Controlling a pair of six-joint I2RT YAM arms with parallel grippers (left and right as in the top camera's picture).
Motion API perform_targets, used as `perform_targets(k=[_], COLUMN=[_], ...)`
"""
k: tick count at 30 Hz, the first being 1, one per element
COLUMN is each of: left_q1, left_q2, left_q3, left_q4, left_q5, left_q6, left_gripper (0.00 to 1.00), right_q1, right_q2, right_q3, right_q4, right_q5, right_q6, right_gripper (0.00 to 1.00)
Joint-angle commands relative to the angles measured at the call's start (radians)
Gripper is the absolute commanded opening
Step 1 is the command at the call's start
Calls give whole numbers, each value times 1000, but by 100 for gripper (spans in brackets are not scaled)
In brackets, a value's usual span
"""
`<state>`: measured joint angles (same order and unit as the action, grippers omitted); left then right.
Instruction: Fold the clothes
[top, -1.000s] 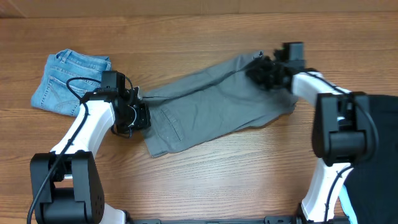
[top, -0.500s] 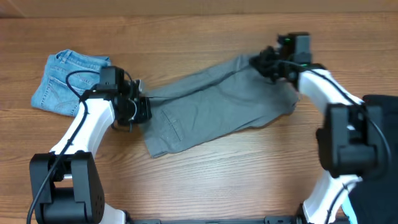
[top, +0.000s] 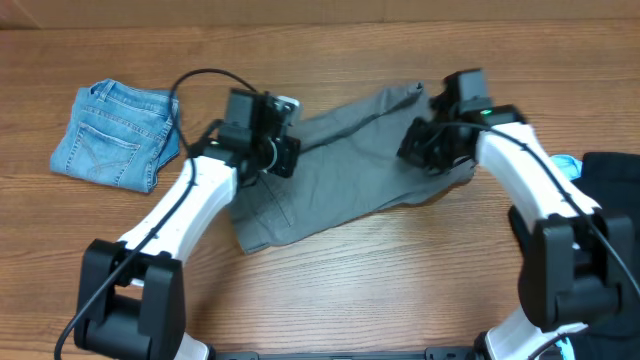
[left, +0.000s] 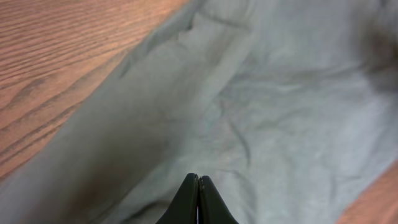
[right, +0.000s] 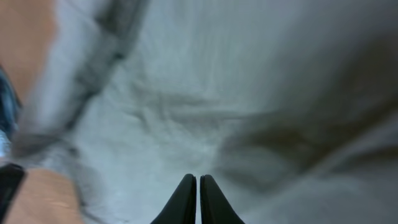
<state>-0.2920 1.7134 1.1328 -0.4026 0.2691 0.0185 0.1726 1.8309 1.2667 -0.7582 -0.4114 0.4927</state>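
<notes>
The grey shorts (top: 340, 175) lie spread slantwise across the middle of the wooden table (top: 330, 300). My left gripper (top: 287, 152) is over their upper left edge. In the left wrist view its jaws (left: 198, 180) are shut, with only grey cloth (left: 273, 118) below them and none between the tips. My right gripper (top: 418, 148) is over the right part of the shorts. In the right wrist view its jaws (right: 198, 180) are shut over the grey cloth (right: 205, 81), which is blurred.
Folded denim-blue shorts (top: 115, 135) lie at the back left. A black garment (top: 612, 195) and a bit of light blue cloth (top: 566, 165) sit at the right edge. Bare wood (left: 68, 50) shows beside the grey cloth in the left wrist view.
My left gripper has moved right and back from the shorts' left end to their upper edge. My right gripper has moved forward from the far right corner. The shorts have not shifted.
</notes>
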Motion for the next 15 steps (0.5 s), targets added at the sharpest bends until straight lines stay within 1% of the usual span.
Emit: perform_targets(k=[1,4,5,8,10,12,15], left_q1=[10,36,52,109,157,218,286], left_q2=[90,150,169,194,196,196,195], left_q3=[15,15,16,22,40,98,232], left_q4=[18,72,103,171,186,143,-33], left_q5=[-147,-185,-204,-266,-278,-277,-278], left_q6=[93,101,95,41,9,0,4], left_gripper=[4,4,4,4,4,4,4], right_q1=[36,58,64,68,68,68,68], right_q2=[34,53,60,74,87,92,92], right_q3=[-54,-101,-122,-153,-163,-164,-164], right_q4=[47,105,107,105,96,87,73], right_q5=[11,27,62,92,105,108,107], right_q6=[10,48,87,96,95,95,95], right_gripper=[7,7,7,7,7,7,8])
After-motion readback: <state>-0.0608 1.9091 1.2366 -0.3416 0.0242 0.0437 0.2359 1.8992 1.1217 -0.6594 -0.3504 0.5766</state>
